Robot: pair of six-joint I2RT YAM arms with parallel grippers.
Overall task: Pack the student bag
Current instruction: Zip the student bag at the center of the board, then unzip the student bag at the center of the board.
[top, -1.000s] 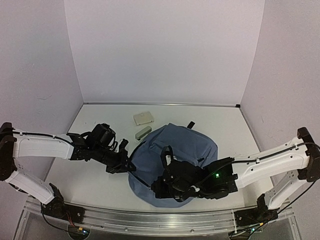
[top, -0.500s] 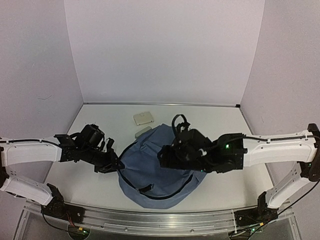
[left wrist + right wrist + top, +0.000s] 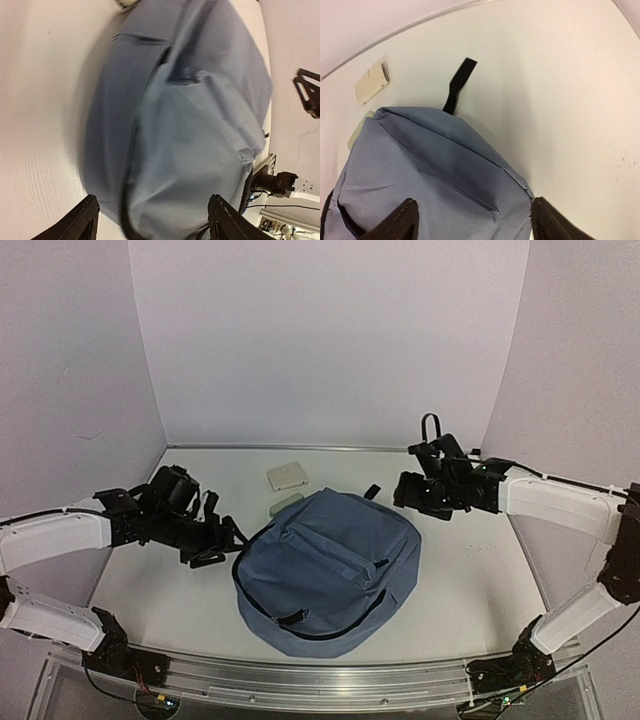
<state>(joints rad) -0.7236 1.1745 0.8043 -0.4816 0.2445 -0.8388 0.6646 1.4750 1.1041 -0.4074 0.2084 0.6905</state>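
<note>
The bag point(image 3: 325, 565) lies flat mid-table point(image 3: 170, 605) toward the near edge, and with the left gripper point(image 3: 213, 543) and right gripper point(image 3: 405, 492) both spread wide, holding nothing, one should pin fabric while the other works the zip point(image 3: 290, 618).

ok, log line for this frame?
student bag: on table, unheld | left claw: open, beside it | right claw: open, clear of it

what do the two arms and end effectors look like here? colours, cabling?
Both arms match: white link shells, left and right, with black joints and wrists. The black left end effector and black right end effector each have two dark wedge-shaped fingers. A thin black cable runs along each white forearm; a black cable loop rises above the right wrist.
</note>
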